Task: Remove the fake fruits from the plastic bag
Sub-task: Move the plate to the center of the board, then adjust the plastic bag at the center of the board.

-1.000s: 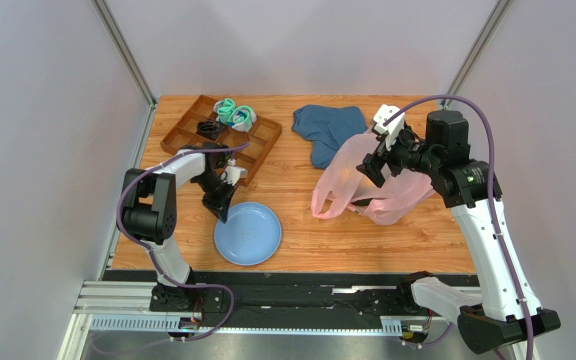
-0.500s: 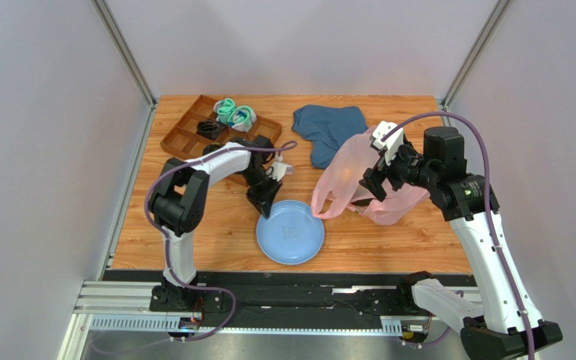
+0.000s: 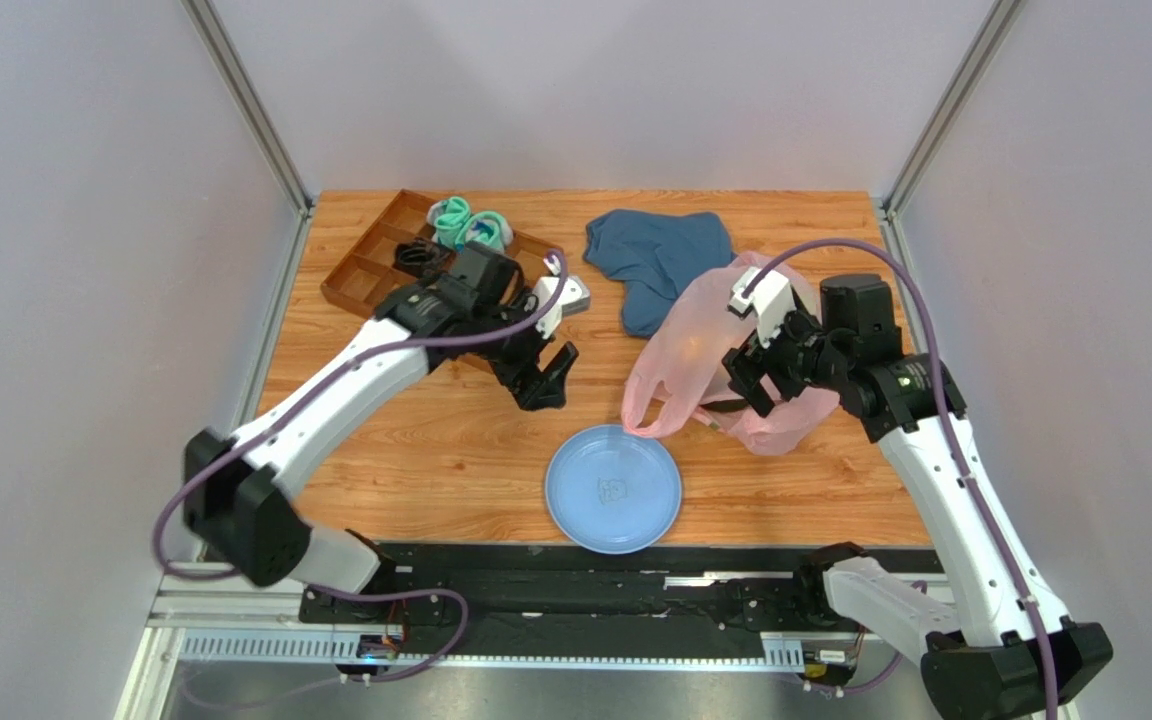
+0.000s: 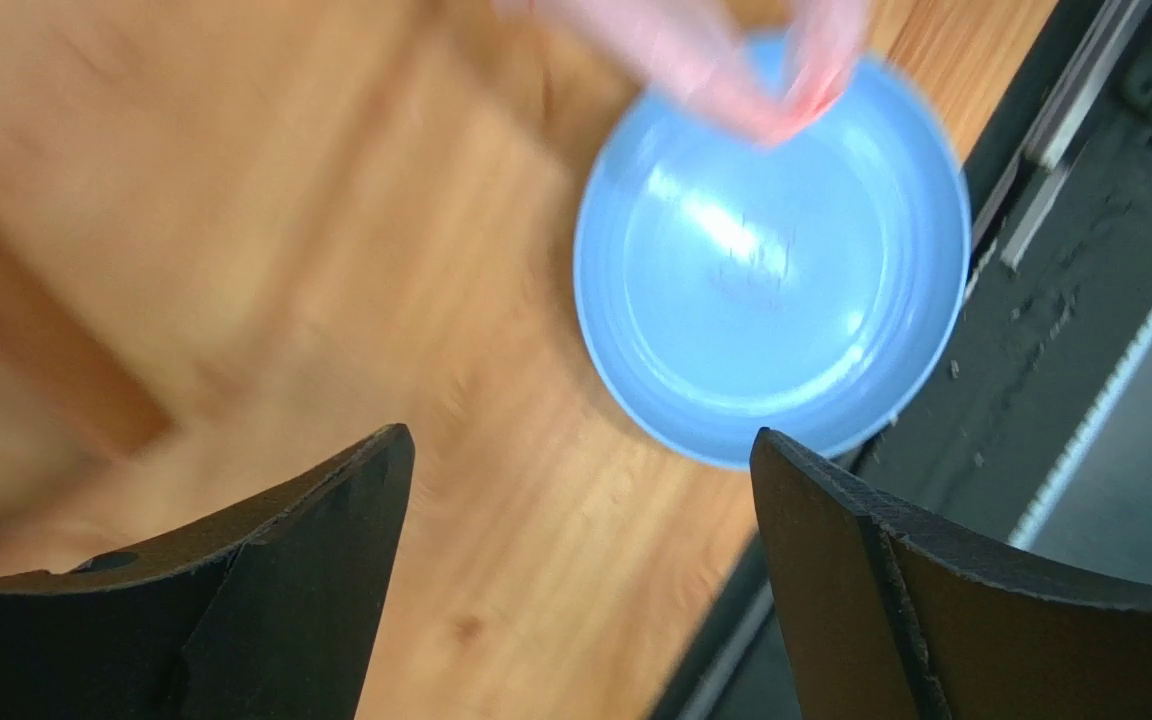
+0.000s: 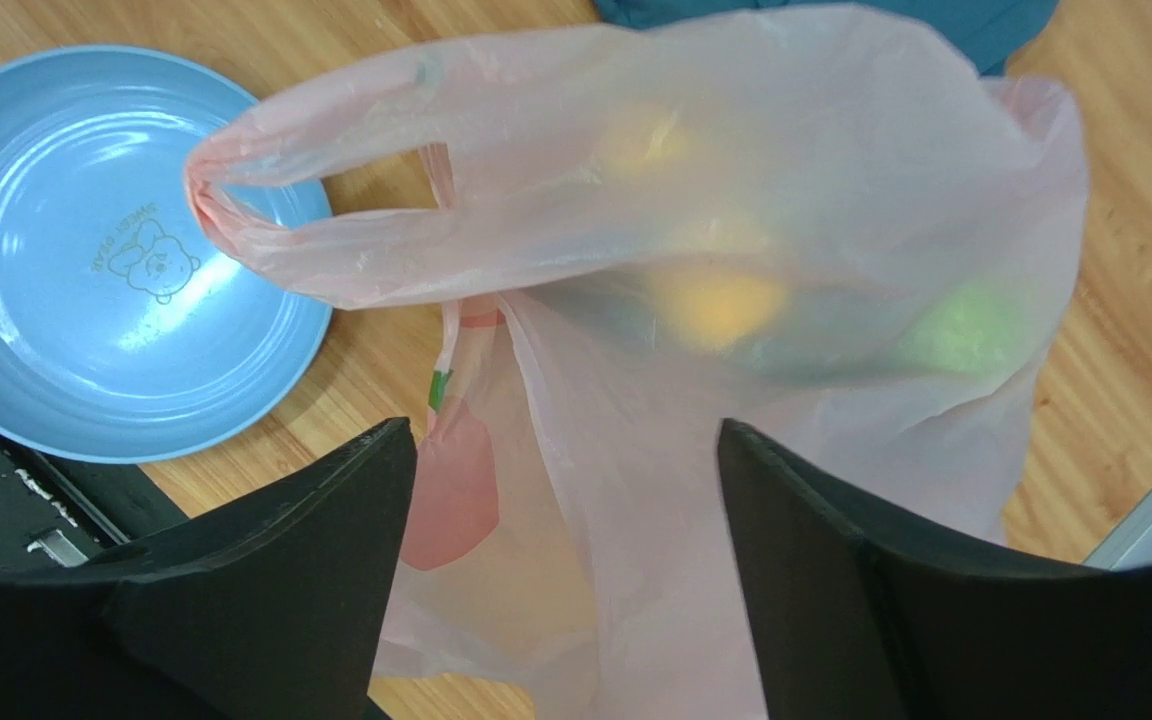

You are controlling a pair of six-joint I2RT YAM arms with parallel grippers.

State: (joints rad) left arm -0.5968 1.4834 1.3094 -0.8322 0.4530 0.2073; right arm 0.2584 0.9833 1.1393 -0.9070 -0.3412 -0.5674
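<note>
The round blue plastic plate (image 3: 612, 491), just slid beside the crinkly pink plastic bag (image 3: 710, 323), is being left by the open-jawed left end effector (image 3: 540, 383) — a landing spot. The right end effector (image 5: 564, 443) is closing above the still-bagged plastic fruits (image 5: 717, 300).

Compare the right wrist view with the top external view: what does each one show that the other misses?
Only the right wrist: a blurred yellow-orange fruit and a green fruit through the plastic bag, plus a bear print on the plate. Only the top external: the brown tray, teal socks and the open left gripper. Both: bag, plate, blue cloth and wooden table.
</note>
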